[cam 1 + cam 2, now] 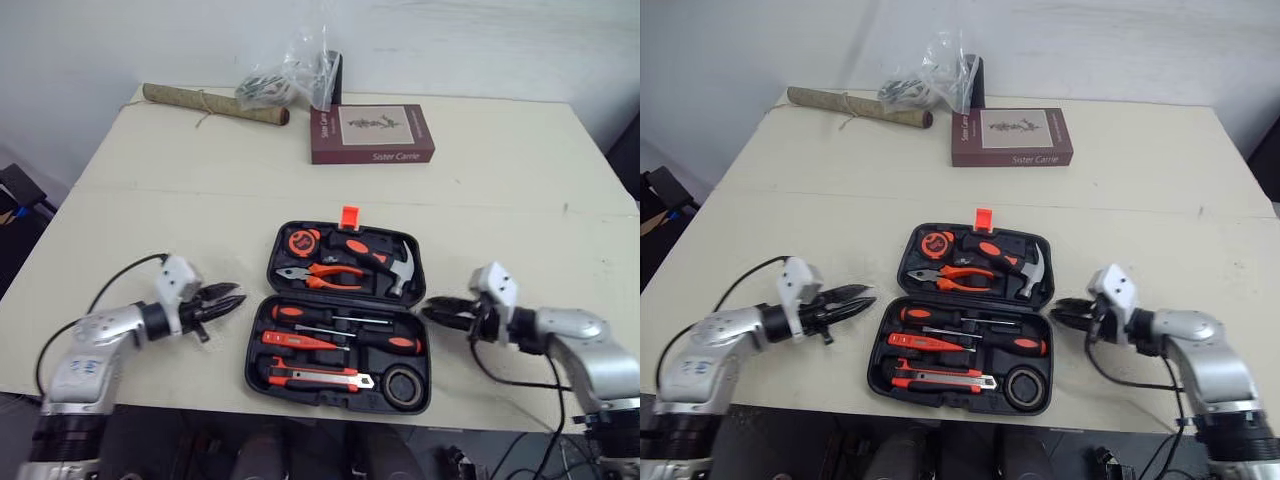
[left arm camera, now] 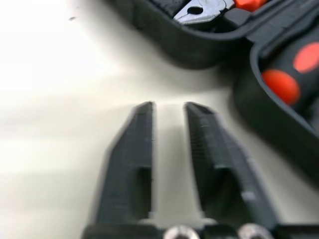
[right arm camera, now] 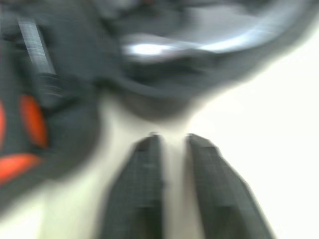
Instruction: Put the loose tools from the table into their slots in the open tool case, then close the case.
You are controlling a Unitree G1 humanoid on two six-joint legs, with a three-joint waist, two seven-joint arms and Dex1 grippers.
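The black tool case (image 1: 257, 345) lies open at the table's front centre, its orange latch (image 1: 349, 215) on the far side. The far half holds a tape measure (image 1: 300, 241), pliers (image 1: 318, 272) and a hammer (image 1: 395, 262). Screwdrivers (image 1: 330, 318), a utility knife (image 1: 315, 376) and a roll of black tape (image 1: 405, 384) fill the near half. My left gripper (image 1: 232, 298) hovers just left of the case, open by a narrow gap and empty. At the case's right side my right gripper (image 1: 428, 311) points at the hinge, also narrowly open and empty.
A brown book (image 1: 371, 133) lies at the back centre. Beside it are a clear plastic bag (image 1: 290, 75) and a long brown roll (image 1: 213, 104) at the back left. The table's front edge (image 1: 150, 398) runs just below the case.
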